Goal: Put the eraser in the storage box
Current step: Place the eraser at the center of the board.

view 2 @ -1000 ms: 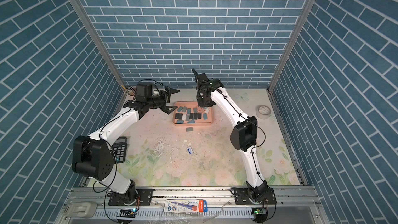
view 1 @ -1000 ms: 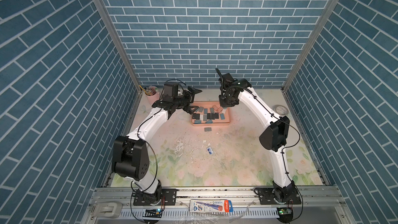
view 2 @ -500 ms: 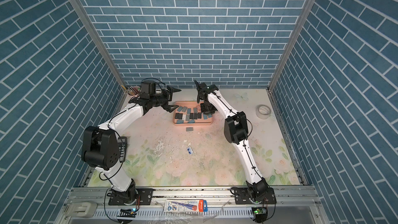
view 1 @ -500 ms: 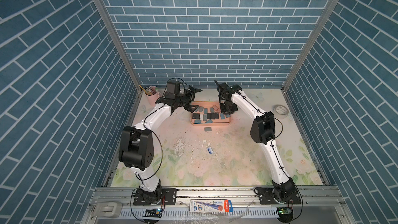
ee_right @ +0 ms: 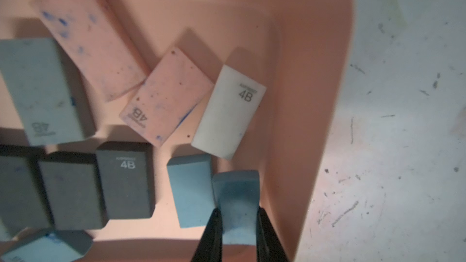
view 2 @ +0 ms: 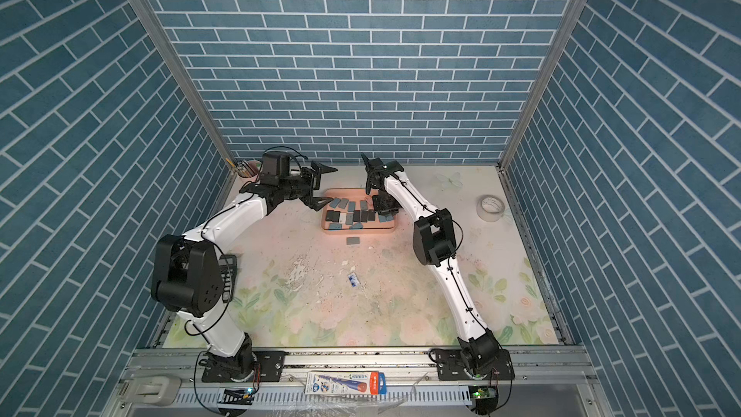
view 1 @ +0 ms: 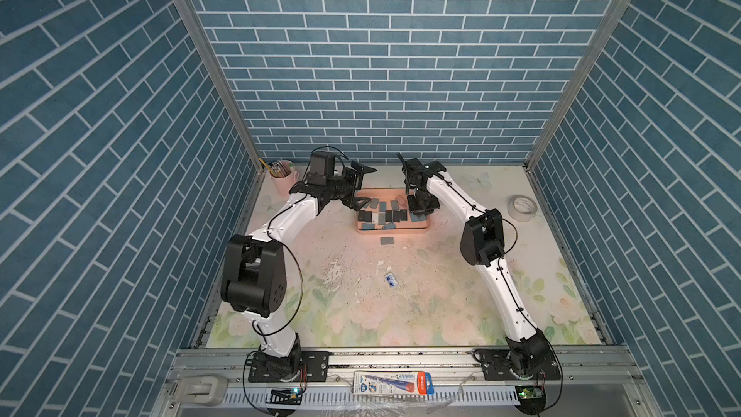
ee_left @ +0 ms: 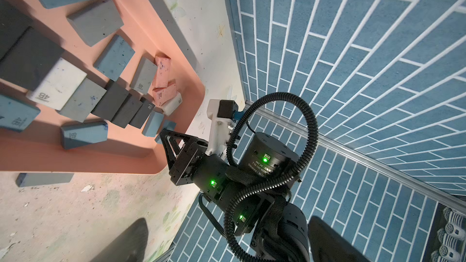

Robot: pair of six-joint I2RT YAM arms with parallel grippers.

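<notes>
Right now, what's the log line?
right gripper: shut on blue eraser, over box | left gripper: open, empty | grey eraser: outside box

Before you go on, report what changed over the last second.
The right hand, shut on a blue eraser, came down into the right end of the storage box, its elbow swinging inward. The left arm's elbow swung inward and forward; the left hand stayed open by the box's left end. Nothing was taken hold of or let go. The erasers lying in the box and the grey eraser in front of it did not move.
</notes>
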